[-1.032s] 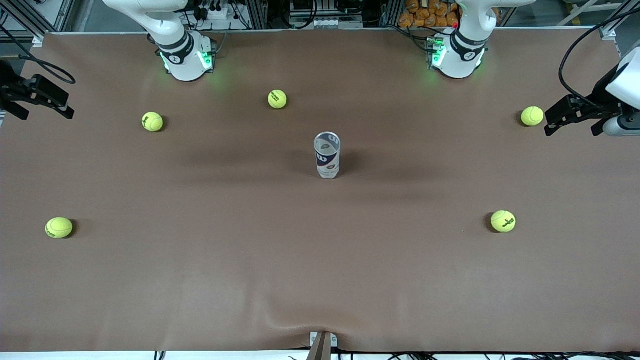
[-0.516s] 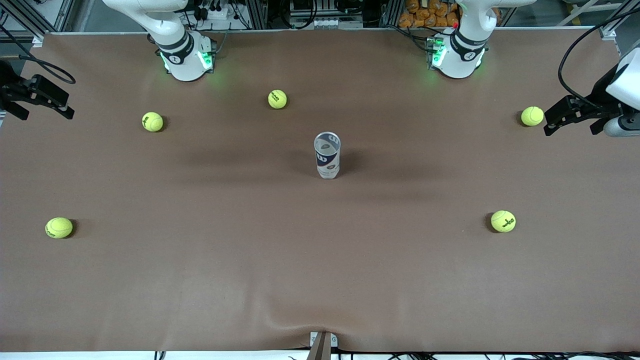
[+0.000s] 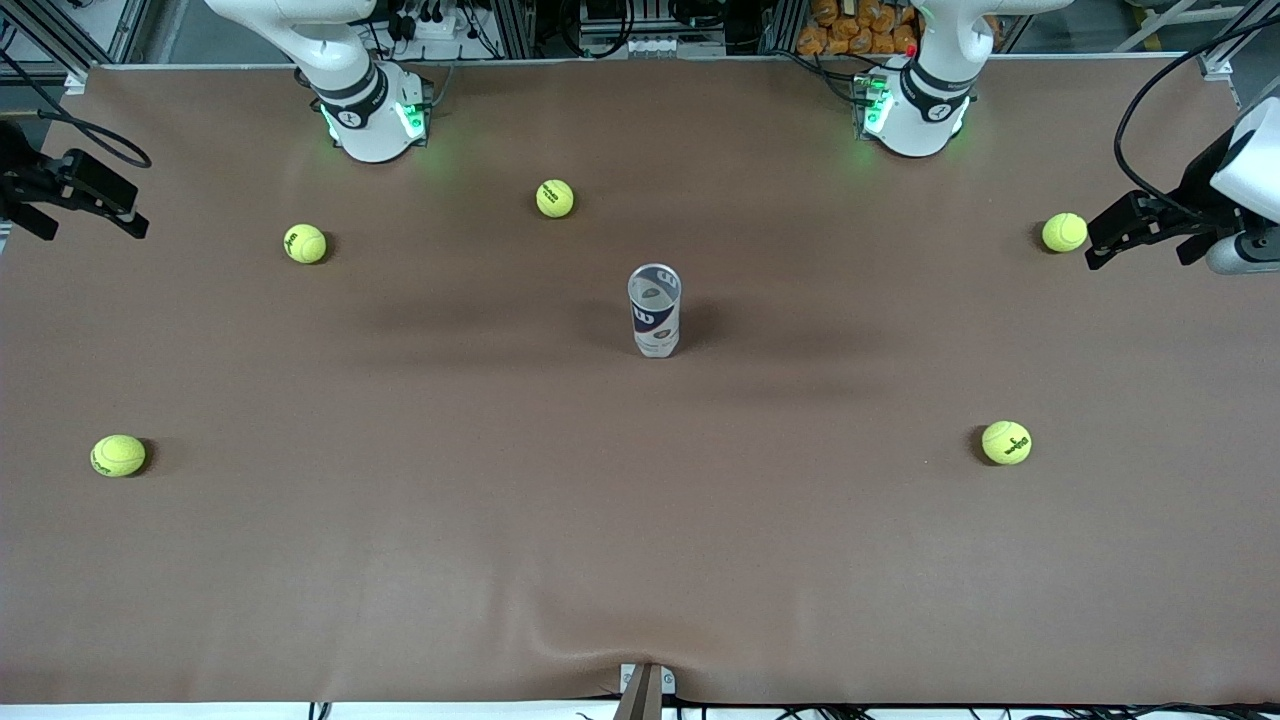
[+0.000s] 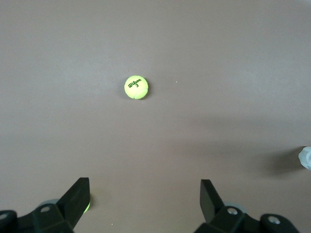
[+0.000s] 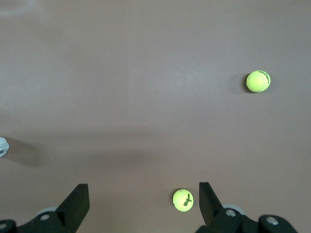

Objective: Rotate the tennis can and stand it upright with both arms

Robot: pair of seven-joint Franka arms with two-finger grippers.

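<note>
1. Clear-plastic tennis can (image 3: 655,311), slim, with white-and-navy label and silver rim, stands upright mid-table, well apart from the yellow-green felt balls (image 3: 555,198).
2. Likely light, smooth and slippery, thin-walled; best taken around the labelled middle, gently.
3. Left black two-finger gripper (image 4: 144,199) and right black two-finger gripper (image 5: 144,202) wait at the table ends, fingers spread, empty.

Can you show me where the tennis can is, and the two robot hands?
tennis can (image 3: 655,312), front view, on its navy label.
left gripper (image 3: 1140,232), front view, between its open fingertips, beside a ball at the left arm's end.
right gripper (image 3: 95,195), front view, between its open fingertips, at the right arm's end.
</note>
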